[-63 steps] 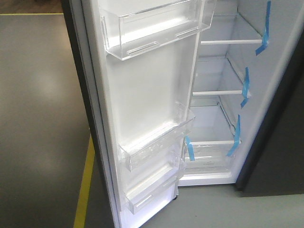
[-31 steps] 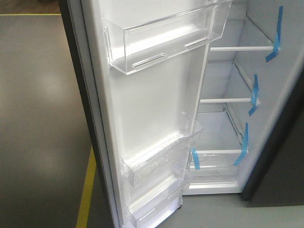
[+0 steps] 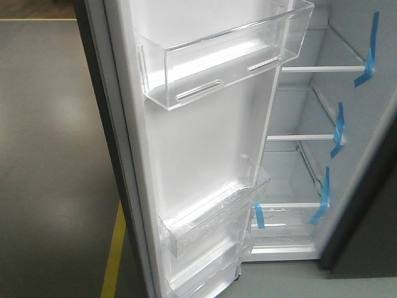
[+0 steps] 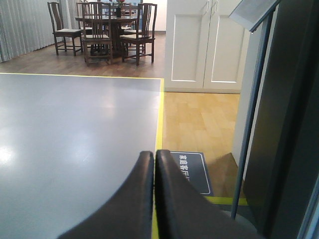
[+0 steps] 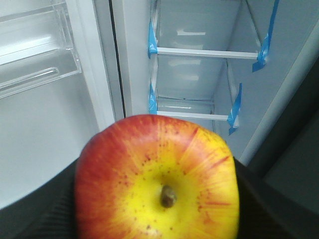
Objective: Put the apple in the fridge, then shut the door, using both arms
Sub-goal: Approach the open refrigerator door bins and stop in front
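One view, right wrist, shows apple (image 5: 157, 179) gripped by right pincer (image 5: 154, 209).

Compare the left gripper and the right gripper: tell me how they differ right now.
The left gripper is shut on nothing; the right gripper grips the apple. The left gripper faces grey floor; the right gripper faces the open fridge. Both have dark fingers.
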{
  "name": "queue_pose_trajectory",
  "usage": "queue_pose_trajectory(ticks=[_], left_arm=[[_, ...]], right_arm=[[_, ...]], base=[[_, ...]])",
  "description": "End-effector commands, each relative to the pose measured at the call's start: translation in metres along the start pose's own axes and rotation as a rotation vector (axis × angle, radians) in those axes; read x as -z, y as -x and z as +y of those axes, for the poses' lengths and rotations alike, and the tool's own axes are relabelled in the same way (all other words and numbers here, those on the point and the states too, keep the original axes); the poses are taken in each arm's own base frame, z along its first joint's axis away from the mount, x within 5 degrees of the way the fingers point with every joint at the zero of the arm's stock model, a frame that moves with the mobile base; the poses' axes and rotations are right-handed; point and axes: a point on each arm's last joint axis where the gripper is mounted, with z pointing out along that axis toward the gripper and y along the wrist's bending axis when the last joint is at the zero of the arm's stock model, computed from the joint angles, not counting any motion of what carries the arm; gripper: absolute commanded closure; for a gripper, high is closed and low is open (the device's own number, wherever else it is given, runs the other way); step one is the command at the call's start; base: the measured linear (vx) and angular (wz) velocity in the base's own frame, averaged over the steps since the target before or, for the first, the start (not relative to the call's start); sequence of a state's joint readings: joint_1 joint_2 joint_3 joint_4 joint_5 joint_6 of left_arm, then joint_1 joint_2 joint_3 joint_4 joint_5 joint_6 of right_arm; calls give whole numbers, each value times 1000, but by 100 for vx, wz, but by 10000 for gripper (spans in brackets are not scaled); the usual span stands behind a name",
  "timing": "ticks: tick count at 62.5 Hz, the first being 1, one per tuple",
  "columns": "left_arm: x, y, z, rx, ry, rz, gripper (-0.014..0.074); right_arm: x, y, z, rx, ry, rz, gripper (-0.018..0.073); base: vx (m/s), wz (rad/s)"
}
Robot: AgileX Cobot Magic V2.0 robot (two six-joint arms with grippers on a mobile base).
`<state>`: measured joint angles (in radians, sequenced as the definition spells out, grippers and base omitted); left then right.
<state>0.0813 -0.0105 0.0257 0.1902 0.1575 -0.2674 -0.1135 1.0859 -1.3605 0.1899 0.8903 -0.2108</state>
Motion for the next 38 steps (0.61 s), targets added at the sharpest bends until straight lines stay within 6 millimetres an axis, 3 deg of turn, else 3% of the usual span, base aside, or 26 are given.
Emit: queue_pose_trajectory(ticks=[1,38], left_arm=[[0,-3,-1,5,-19,-52,603],[0,-3,-1,5,-19,-52,603]], right_arm=[[15,14,0,8,-15,-124,536],[15,14,0,8,-15,-124,536]], base=[[4,0],[2,0]])
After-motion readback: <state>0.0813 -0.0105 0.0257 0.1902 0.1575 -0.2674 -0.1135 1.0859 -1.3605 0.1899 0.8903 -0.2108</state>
